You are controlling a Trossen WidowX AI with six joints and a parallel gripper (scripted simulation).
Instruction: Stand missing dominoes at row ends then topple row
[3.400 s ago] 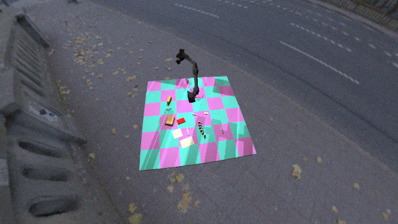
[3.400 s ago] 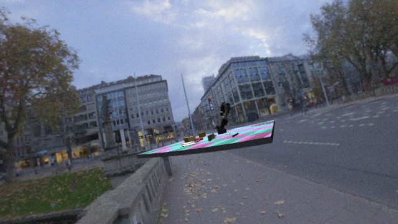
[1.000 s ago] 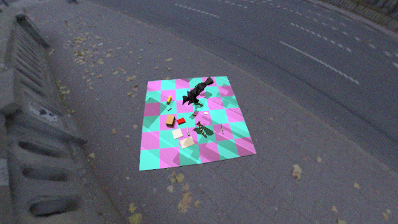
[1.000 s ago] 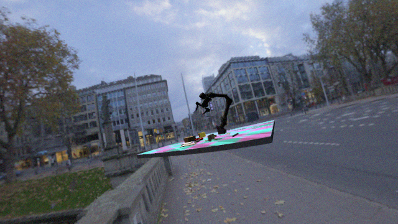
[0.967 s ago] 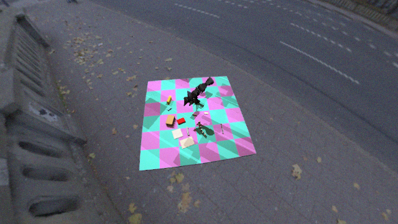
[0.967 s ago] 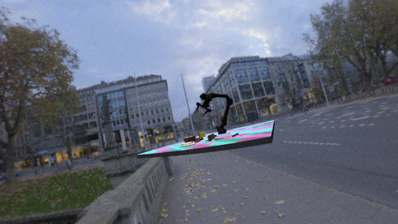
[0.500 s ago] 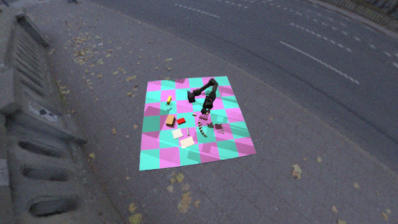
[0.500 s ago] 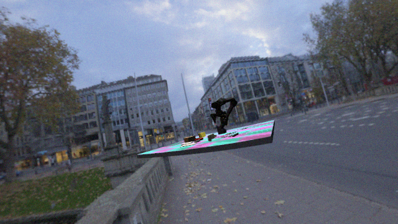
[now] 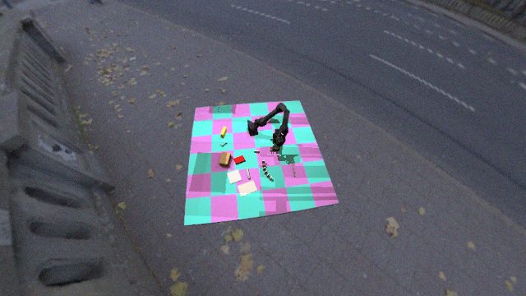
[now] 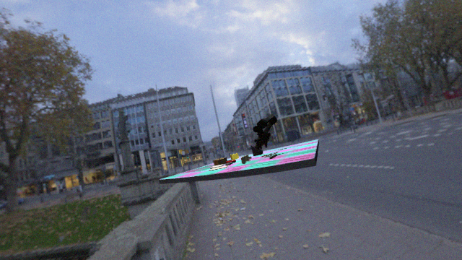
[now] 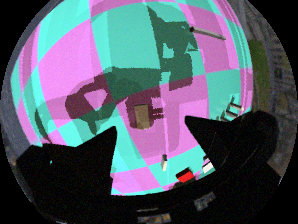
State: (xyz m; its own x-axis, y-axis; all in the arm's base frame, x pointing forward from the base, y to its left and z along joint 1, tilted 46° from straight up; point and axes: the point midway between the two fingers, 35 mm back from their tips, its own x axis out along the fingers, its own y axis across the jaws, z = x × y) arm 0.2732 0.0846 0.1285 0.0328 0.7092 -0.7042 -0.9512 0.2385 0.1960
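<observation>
My gripper (image 9: 275, 149) (image 11: 151, 124) is open and empty, pointing down. In the wrist view a tan domino (image 11: 142, 116) lies on the mat below, between the fingertips in the picture; in the top view it is hard to make out beside the gripper. A second pale domino (image 9: 256, 151) (image 11: 164, 162) lies apart, towards the red block. The slightly curved row of several standing dominoes (image 9: 265, 168) (image 11: 235, 107) is off to one side of the gripper, near the right finger in the wrist view. The exterior view shows the row only as a dark cluster.
A red block (image 9: 239, 159) (image 11: 185, 175), a wooden block (image 9: 224, 159), two cream plates (image 9: 234, 177) (image 9: 246, 188) and a pale stick (image 9: 248, 173) lie beyond the row's side. A yellow block (image 9: 223, 131) is near the arm's base. A thin grey rod (image 9: 293, 169) (image 11: 209, 33) lies across from them.
</observation>
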